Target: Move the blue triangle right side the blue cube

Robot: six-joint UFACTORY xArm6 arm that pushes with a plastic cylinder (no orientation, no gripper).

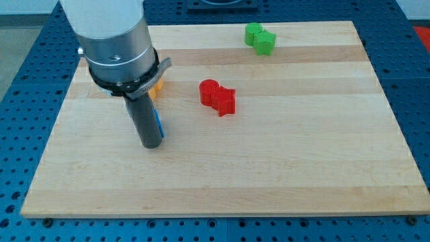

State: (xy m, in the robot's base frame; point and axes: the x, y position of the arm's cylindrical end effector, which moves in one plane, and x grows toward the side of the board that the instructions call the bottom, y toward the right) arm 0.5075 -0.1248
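Blue block (159,124): thin sliver showing at right edge of rod, shape unreadable, mostly hidden; left half of board (269,168). My tip (150,144) touching or just beside it, at its lower left. No pincer on arm, plain rod only. Orange block (157,87) above blue block, half hidden. Red blocks (218,97) to its upper right, touching each other. Green blocks (259,38) far upper right, by top edge.

We are in a robotics lab or test bench: a pale wooden board (282,168) lies on a blue perforated metal table (27,60) with a regular grid of mounting holes, and our arm's grey cylindrical body (111,33) hangs over the board's far left.
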